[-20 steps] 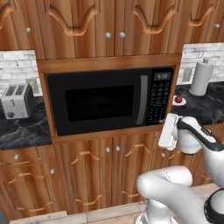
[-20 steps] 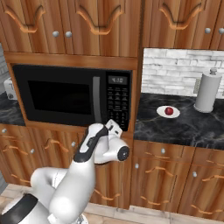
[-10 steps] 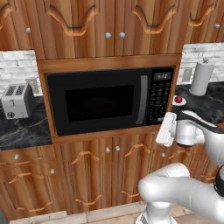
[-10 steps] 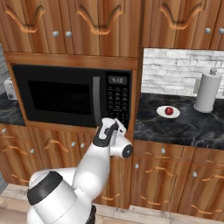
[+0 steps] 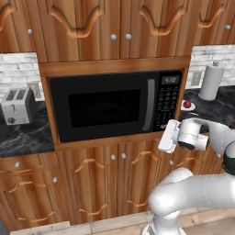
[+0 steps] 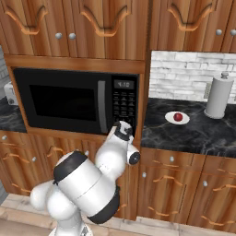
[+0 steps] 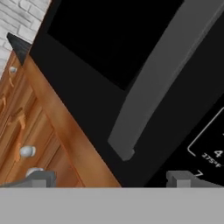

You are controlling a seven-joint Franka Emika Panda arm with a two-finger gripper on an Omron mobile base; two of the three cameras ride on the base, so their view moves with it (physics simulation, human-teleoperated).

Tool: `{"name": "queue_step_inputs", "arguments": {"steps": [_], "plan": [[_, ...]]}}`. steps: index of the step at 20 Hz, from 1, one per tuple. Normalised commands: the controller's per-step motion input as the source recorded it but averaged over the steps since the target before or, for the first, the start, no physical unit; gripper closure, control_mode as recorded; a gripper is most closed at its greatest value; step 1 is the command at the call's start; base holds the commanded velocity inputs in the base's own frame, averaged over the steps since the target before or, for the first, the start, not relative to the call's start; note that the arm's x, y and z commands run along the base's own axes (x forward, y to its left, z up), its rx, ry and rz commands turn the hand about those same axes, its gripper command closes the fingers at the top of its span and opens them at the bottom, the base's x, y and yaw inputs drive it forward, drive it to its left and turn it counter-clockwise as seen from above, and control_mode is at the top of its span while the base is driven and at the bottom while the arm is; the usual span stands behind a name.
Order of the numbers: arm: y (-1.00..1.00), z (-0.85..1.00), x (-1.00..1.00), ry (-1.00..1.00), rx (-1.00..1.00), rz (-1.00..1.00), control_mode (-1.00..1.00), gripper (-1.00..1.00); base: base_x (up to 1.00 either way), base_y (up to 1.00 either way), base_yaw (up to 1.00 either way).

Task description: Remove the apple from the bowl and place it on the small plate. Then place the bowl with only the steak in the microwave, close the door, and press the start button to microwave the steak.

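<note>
A simulated kitchen with carved wooden cabinets above and below a black built-in microwave (image 5: 117, 105). Its door (image 5: 103, 108) is closed, with a dark glass window and a vertical grey handle bar (image 5: 149, 104) along its three o'clock edge. At three o'clock from the handle is the keypad (image 5: 166, 103), topped by a small lit display.

The white robot arm rises from the lower part of both base views and reaches toward the microwave's lower corner on the keypad side. The hand (image 5: 166, 136) sits just in front of the bottom of the keypad, at about five o'clock from the door handle. In the hand view, its two dark fingertips (image 7: 180, 178) stand wide apart, with nothing between them. That view looks closely at the lower end of the grey handle bar, the black door face, a corner of the keypad markings, and the wooden frame below the microwave.

On the dark marbled worktop (image 6: 193, 133) at three o'clock from the microwave lies the small plate (image 6: 177, 118), white and round, with the dark-red apple (image 6: 178, 116) resting on it. Further along at three o'clock stands a paper towel roll (image 6: 217, 97) against the white brick wall. On the worktop at nine o'clock from the microwave stands a silver toaster (image 5: 17, 106).
</note>
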Motion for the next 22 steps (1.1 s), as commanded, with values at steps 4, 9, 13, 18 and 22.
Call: {"name": "queue_step_inputs", "arguments": {"steps": [4,9,13,18,22], "plan": [[0.0,-0.16,0.39,0.0,0.05,0.0,-1.0,-1.0,0.0,0.0,0.0],[0.0,-0.25,0.42,0.0,0.03,0.0,-1.0,-1.0,0.0,0.0,0.0],[0.0,-0.28,0.39,0.0,0.03,0.0,-1.0,-1.0,0.0,0.0,0.0],[-0.08,-0.23,0.31,0.0,0.02,0.0,-1.0,-1.0,0.0,0.0,0.0],[-0.04,-0.12,0.2,0.0,0.02,0.0,-1.0,-1.0,0.0,0.0,0.0]]}}
